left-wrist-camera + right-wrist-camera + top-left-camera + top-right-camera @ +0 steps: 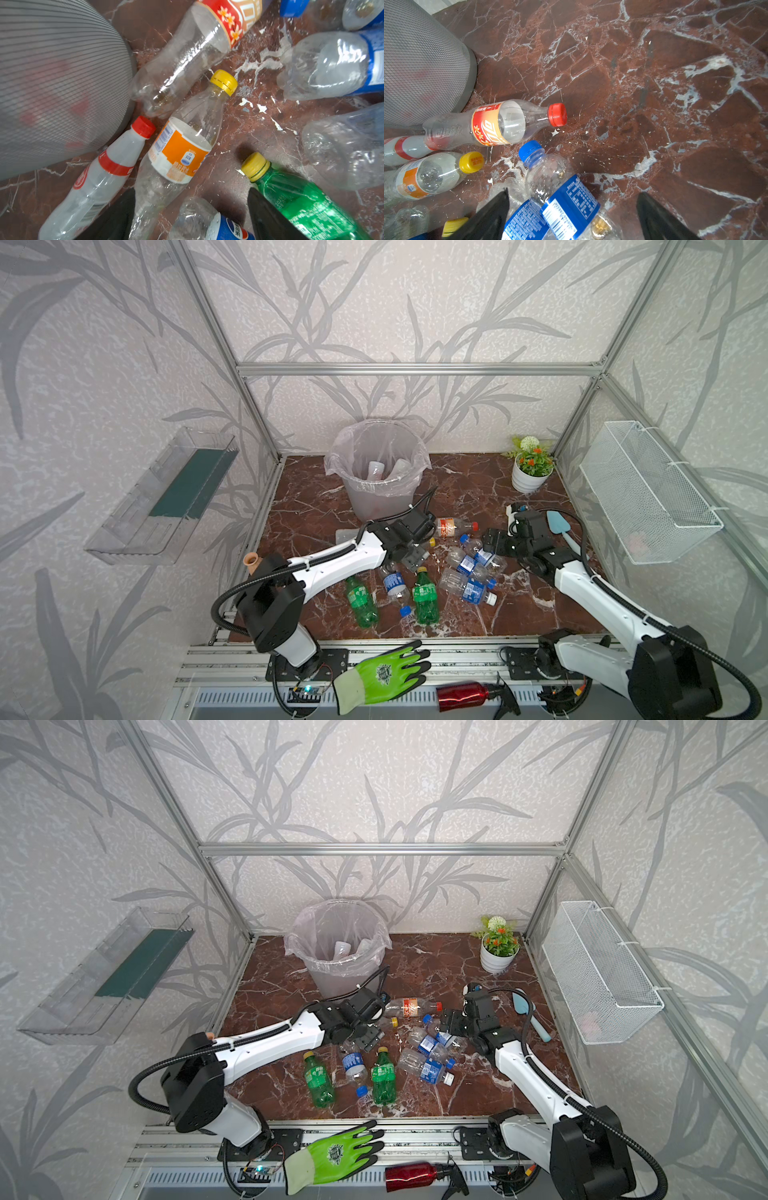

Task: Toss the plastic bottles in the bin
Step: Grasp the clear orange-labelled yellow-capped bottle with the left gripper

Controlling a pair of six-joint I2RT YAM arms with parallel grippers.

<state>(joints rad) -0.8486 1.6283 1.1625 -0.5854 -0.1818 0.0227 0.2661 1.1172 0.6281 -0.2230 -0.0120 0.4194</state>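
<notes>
**Top views.** The bin (374,502) (332,977) stands at the back of the table (519,614), with two whitish bottles (376,470) already inside. The rest lie on their sides in a loose pile in front of it. The left claw (412,559) (369,1038) is low over the pile's bin-side edge. The right claw (493,541) (451,1023) is low over the blue-label cluster. The left arm is the nearer to the bin.

**Left wrist.** The jaws stand apart with nothing clamped. The orange-label bottle (178,153) lies straight ahead, yellow cap away from the claw and base back between the fingers. Its long axis runs along the reach, so the jaws would close across its width. It sits against one finger (116,218), not centred. The Pepsi bottle (199,218) also has its base between the jaws, and a green bottle (301,207) lies just beside the other finger. We judge a small sideways shift is needed, or two bottles get caught. The orange-label bottle is clear, thin-walled and empty, so it will likely dent.

**Right wrist.** The jaws are wide and empty. A blue-label bottle (566,203) points its cap away from the claw. Its body angles back between the fingers and rests on a second blue-label bottle (525,222). The red-label bottle (492,124) lies crosswise farther ahead, base near the bin.
</notes>
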